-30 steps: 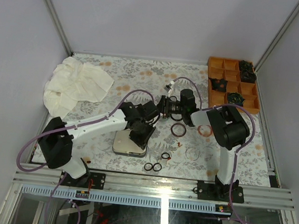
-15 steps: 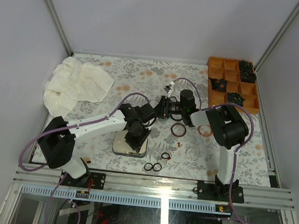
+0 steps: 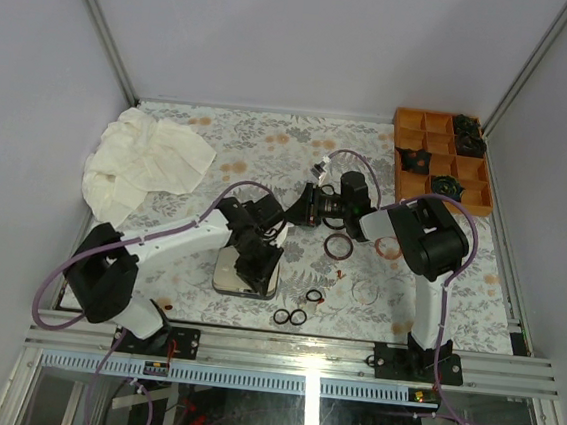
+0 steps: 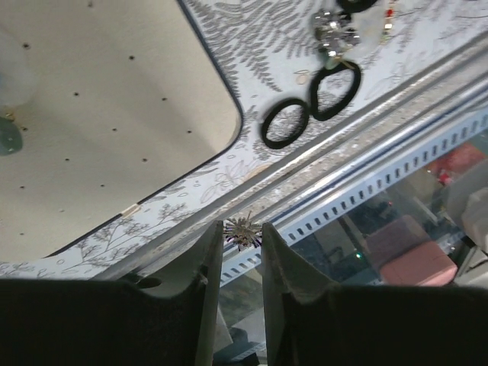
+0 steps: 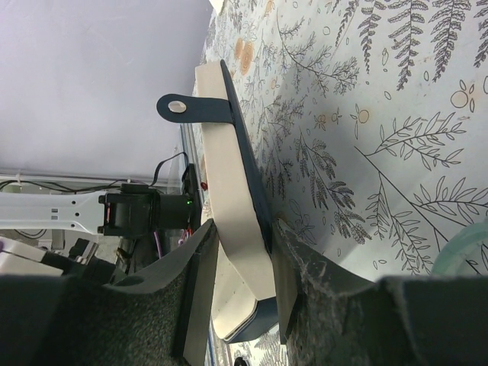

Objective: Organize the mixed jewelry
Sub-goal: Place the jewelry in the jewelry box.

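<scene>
Jewelry is lying scattered on the floral-patterned surface [image 3: 270, 141] to the right of the open cream-lined, dark-shelled case [image 3: 232, 278]. Two small black rings [image 4: 264, 128] are sitting side by side near the front rail. A third black ring [image 3: 314, 296] is resting just beyond them beside a tiny red bit [image 3: 322, 301], and a thin clear hoop [image 3: 365, 289] is lying farther right. The left end effector [image 4: 242, 229] is hovering above the case's near side, clenched on a small silvery starburst-shaped piece [image 4: 242, 232] pinched at its fingertips. The right end effector [image 5: 242, 229] is hanging low beyond the case, jaws partly closed and holding the edge of the case's cream-lined lid between them. A dark brown ring [image 3: 338, 246] is lying near it on the surface.
</scene>
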Robot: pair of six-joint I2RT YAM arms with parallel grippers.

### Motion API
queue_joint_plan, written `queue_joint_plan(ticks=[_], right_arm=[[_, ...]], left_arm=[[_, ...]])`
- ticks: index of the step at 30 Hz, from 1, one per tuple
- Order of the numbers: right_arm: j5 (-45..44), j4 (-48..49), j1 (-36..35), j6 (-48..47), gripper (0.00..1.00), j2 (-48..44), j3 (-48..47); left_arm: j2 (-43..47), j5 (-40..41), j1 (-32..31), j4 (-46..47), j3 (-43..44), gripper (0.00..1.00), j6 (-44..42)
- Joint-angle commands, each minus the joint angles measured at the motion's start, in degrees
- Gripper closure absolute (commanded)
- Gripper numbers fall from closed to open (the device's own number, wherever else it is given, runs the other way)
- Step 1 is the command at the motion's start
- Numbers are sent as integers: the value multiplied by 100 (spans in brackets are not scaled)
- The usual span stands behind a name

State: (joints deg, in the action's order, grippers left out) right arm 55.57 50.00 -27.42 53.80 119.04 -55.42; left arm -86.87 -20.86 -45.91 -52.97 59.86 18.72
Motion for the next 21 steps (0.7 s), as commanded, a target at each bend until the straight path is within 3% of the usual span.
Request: queue_joint_plan(ticks=[1, 6, 21], right_arm=[[40, 197, -91, -6, 61, -226, -44], [70, 243, -92, 54, 61, -214, -36], [162, 321, -95, 169, 61, -135, -113]], left_arm=[[205, -790, 81, 278, 18, 100, 191], [205, -1052, 177, 325, 44, 100, 281], [-429, -142, 382, 42, 327, 100, 6]])
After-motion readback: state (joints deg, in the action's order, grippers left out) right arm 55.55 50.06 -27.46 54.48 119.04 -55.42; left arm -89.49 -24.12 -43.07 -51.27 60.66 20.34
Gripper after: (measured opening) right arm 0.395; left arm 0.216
